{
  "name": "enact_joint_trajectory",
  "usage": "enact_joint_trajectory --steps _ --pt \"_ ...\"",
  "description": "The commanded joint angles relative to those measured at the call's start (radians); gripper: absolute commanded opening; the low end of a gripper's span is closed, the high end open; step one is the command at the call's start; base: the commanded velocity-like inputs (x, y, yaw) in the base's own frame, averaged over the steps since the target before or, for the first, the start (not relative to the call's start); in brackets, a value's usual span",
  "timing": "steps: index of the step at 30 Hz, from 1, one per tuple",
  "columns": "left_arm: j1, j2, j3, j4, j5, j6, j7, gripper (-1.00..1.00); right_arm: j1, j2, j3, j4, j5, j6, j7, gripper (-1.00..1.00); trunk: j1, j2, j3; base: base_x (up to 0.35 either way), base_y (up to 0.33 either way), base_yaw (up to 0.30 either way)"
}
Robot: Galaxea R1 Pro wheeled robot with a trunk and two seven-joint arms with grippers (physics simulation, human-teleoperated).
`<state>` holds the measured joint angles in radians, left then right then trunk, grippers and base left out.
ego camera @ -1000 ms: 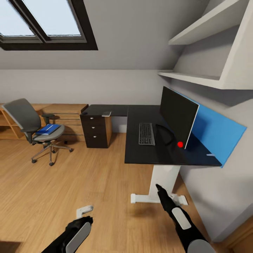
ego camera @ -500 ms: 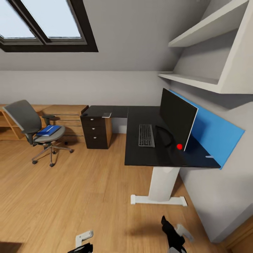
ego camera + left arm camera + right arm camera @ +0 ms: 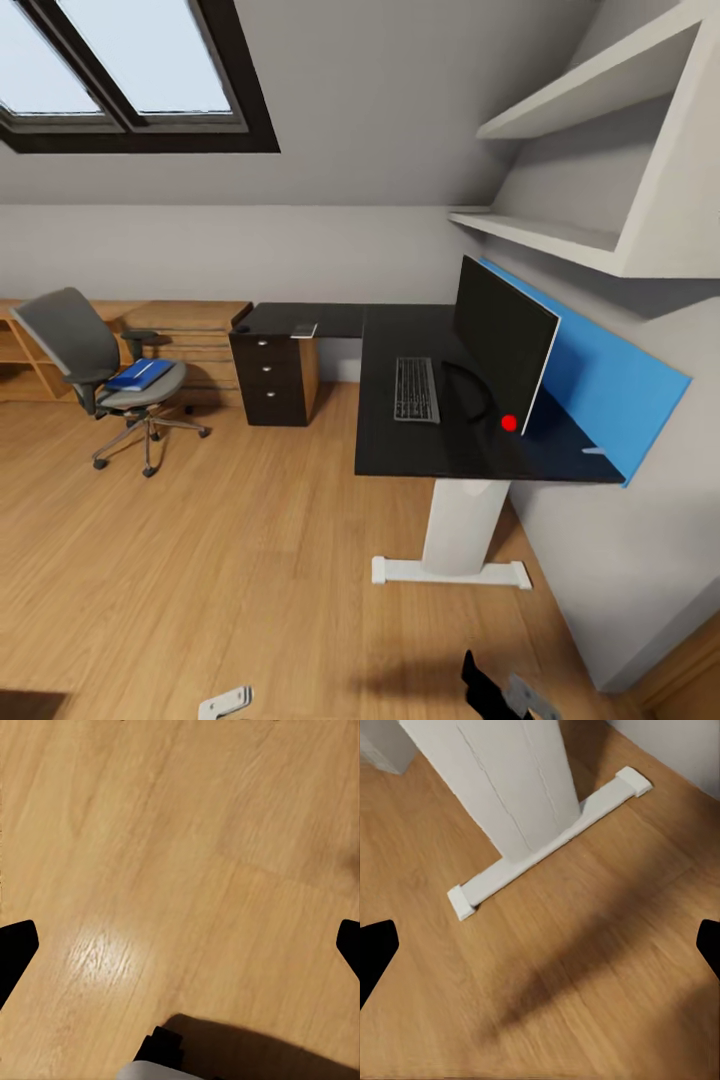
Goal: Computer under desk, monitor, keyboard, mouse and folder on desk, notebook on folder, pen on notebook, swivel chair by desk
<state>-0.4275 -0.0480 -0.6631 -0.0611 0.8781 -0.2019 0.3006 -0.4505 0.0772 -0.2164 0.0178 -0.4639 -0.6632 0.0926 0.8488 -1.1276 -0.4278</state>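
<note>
Monitor (image 3: 503, 343) stands on the black desk (image 3: 420, 440), keyboard (image 3: 416, 388) flat just beside its base. Blue folder (image 3: 139, 374) lies on the seat of the swivel chair (image 3: 100, 373), well apart from the desk, over by the oak drawer unit (image 3: 190, 335). Left gripper (image 3: 180, 945) jaws spread wide above bare plank floor (image 3: 187, 847). Right gripper (image 3: 540, 945) jaws likewise wide apart, facing the desk's white pedestal leg (image 3: 510, 787) and its foot bar.
</note>
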Motion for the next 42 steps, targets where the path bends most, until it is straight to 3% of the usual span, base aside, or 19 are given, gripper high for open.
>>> enact_joint_trajectory --steps 1,6,17,18,19,20,21,42 --pt "0.000 0.000 -0.009 0.001 0.007 -0.004 0.003 1.00 0.000 -0.002 -0.008 0.002 0.011 -0.004 0.009 1.00 -0.004 0.007 0.002 0.000 0.000 0.000" --pt "0.000 0.001 -0.008 0.005 0.008 -0.009 0.000 1.00 0.002 -0.009 -0.008 0.003 0.103 -0.003 0.009 1.00 -0.012 0.021 0.008 0.000 0.000 0.000" --pt "0.000 -0.001 -0.009 0.026 0.008 -0.011 -0.001 1.00 0.004 0.007 -0.008 0.004 0.125 -0.004 0.009 1.00 -0.012 0.021 0.008 0.000 0.124 0.004" --pt "0.000 -0.001 -0.010 0.027 0.008 -0.010 -0.001 1.00 0.004 0.009 -0.008 0.003 0.160 -0.004 0.008 1.00 -0.012 0.021 0.008 0.005 0.328 0.146" --pt "0.000 -0.001 -0.010 0.027 0.007 -0.009 -0.001 1.00 0.004 0.010 -0.008 0.003 0.250 -0.004 0.006 1.00 -0.012 0.021 0.008 0.048 0.329 0.210" --pt "0.000 -0.001 -0.010 0.027 0.007 -0.008 -0.002 1.00 0.004 0.014 -0.008 0.004 0.306 -0.004 0.005 1.00 -0.012 0.021 0.008 0.088 0.329 0.240" --pt "0.000 -0.001 -0.010 0.027 0.007 -0.007 -0.002 1.00 0.007 0.017 -0.008 0.004 0.330 -0.005 0.004 1.00 -0.012 0.021 0.008 0.186 0.293 0.251" --pt "0.000 0.000 -0.008 0.030 0.010 -0.010 0.000 1.00 0.010 0.024 -0.008 0.004 0.337 -0.007 0.004 1.00 -0.012 0.021 0.001 0.299 0.156 0.261"
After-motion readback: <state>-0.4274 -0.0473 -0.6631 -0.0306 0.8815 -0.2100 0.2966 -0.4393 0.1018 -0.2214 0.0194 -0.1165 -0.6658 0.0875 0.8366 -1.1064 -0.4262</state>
